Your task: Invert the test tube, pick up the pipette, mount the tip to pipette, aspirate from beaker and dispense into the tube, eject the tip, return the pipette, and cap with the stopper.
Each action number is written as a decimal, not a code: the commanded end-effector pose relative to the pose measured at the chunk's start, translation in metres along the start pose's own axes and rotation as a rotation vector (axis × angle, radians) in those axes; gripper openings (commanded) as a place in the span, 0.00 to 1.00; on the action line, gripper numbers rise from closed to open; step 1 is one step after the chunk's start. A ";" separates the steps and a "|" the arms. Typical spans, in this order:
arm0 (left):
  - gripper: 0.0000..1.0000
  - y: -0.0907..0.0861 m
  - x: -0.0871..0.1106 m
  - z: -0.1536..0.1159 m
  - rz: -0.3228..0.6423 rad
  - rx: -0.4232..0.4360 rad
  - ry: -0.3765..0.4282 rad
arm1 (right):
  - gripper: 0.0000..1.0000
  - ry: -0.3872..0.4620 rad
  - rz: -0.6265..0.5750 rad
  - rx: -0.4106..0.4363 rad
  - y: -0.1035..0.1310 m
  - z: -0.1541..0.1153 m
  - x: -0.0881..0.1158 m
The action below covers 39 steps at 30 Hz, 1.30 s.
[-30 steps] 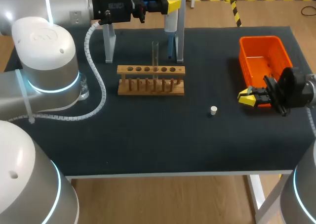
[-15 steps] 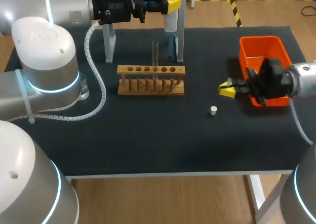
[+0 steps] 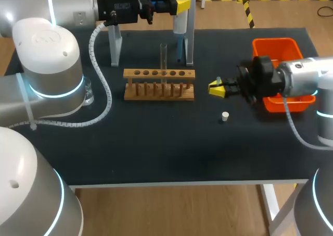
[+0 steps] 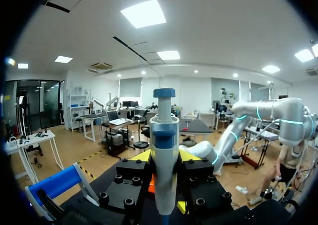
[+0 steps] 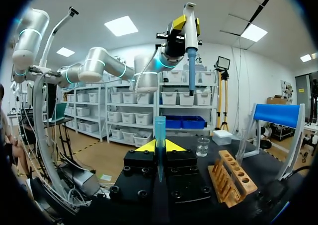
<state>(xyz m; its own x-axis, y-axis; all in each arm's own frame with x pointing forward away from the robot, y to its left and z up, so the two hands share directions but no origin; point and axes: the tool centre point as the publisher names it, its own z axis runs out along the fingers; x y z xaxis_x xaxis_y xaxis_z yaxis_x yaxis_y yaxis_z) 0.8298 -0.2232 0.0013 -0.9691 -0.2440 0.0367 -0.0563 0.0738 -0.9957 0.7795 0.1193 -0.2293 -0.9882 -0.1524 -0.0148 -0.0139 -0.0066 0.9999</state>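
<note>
Wooden rack (image 3: 159, 84) standing near the middle of the dark surface (image 3: 156, 147), with a clear test tube (image 3: 163, 59) upright in one of its holes. At 9 o'clock from the rack, a glass beaker (image 3: 88, 94) is partly hidden behind the left arm (image 3: 52, 64). At 4 o'clock from the rack, a small white stopper (image 3: 225, 116) lies alone on the surface, well apart from the tube. An orange bin (image 3: 283, 44) sits toward 2 o'clock, near the surface's edge. The right arm (image 3: 304, 77) enters from 3 o'clock and crosses the near part of the bin; the right jaws point toward 9 o'clock, between bin and rack and at about 12 o'clock from the stopper. In the right wrist view the right jaws stand narrow, gripping a blue tip (image 5: 159, 130) from both sides, wide end up, with rack, tube and beaker ahead of them. At 12 o'clock, by the grey stand (image 3: 114, 48) at the far edge, the left jaws clamp the pipette (image 4: 164, 155) upright. Its blue plunger cap points upward, as the left wrist view shows.
</note>
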 end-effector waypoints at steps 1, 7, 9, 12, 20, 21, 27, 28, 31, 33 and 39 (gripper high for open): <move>0.00 -0.001 0.000 0.001 -0.001 -0.002 -0.002 | 0.00 -0.003 -0.010 -0.004 -0.001 0.012 -0.002; 0.00 -0.001 0.000 0.001 -0.001 -0.002 -0.002 | 0.00 -0.005 -0.025 -0.003 -0.003 0.026 -0.001; 0.00 -0.001 0.000 0.001 -0.001 -0.002 -0.002 | 0.00 -0.008 -0.026 -0.001 -0.006 0.030 -0.002; 0.00 -0.001 0.000 0.001 -0.001 -0.002 -0.002 | 0.00 -0.011 -0.024 0.000 -0.008 0.037 -0.003; 0.00 -0.001 0.000 0.001 -0.001 -0.002 -0.002 | 0.00 -0.026 -0.026 -0.009 -0.009 0.049 -0.009; 0.00 -0.001 0.000 0.001 -0.001 -0.002 -0.002 | 0.00 -0.027 -0.026 -0.010 -0.008 0.051 -0.010; 0.00 -0.001 0.000 0.001 -0.001 -0.002 -0.002 | 0.00 -0.026 -0.015 -0.019 -0.006 0.058 -0.017; 0.00 -0.001 0.000 0.001 -0.001 -0.002 -0.002 | 0.00 -0.026 -0.015 -0.019 -0.005 0.060 -0.018; 0.00 -0.001 0.000 0.001 -0.001 -0.002 -0.002 | 0.00 -0.023 -0.012 -0.024 -0.002 0.065 -0.023; 0.00 -0.001 0.000 0.001 -0.001 -0.002 -0.002 | 0.00 -0.023 -0.010 -0.024 -0.001 0.067 -0.025; 0.00 -0.001 0.000 0.001 -0.001 -0.002 -0.002 | 0.00 -0.020 -0.002 -0.023 0.001 0.073 -0.031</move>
<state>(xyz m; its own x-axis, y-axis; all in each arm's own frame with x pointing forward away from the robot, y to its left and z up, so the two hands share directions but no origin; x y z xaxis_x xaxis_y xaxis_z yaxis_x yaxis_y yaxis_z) 0.8297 -0.2232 0.0013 -0.9691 -0.2441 0.0367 -0.0563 0.0738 -0.9957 0.7949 0.1923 -0.2272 -0.9918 -0.1267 -0.0178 -0.0140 -0.0312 0.9994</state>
